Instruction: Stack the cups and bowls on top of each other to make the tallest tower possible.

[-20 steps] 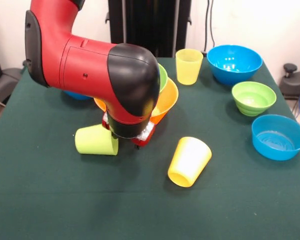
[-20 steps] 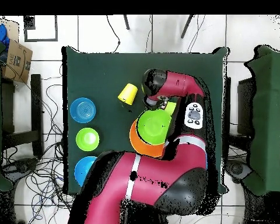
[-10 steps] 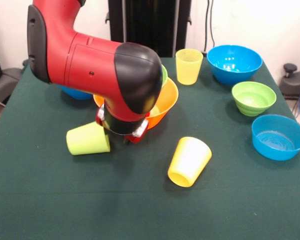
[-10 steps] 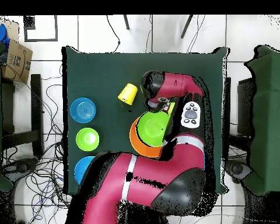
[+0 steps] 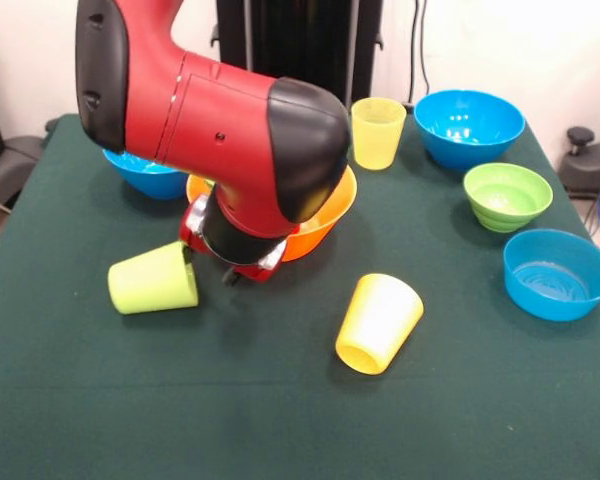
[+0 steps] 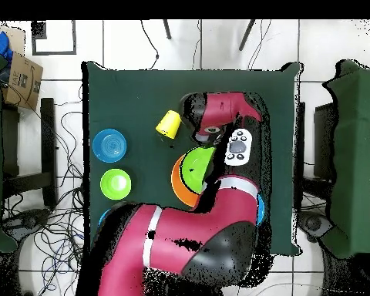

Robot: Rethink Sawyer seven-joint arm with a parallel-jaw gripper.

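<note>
A lime green cup (image 5: 153, 278) lies on its side left of my gripper (image 5: 228, 274) in the front view, its rim against the gripper's end. The gripper is low at the table, under the arm's wrist, in front of the orange bowl (image 5: 328, 214). From overhead, a lime green bowl (image 6: 197, 163) sits inside the orange bowl (image 6: 179, 183), with the gripper (image 6: 206, 136) just beyond them. A bright yellow cup (image 5: 378, 322) lies on its side at mid table. The pale yellow cup (image 5: 377, 132) stands upright at the back.
A big blue bowl (image 5: 469, 127), a small green bowl (image 5: 507, 196) and a shallow blue bowl (image 5: 558, 274) line the right side in the front view. Another blue bowl (image 5: 140, 175) peeks out behind the arm on the left. The arm's bulk hides much of the middle.
The arm's wrist and gripper have slid left in the front view, and the lime green cup has moved left along with them, still lying on its side.
</note>
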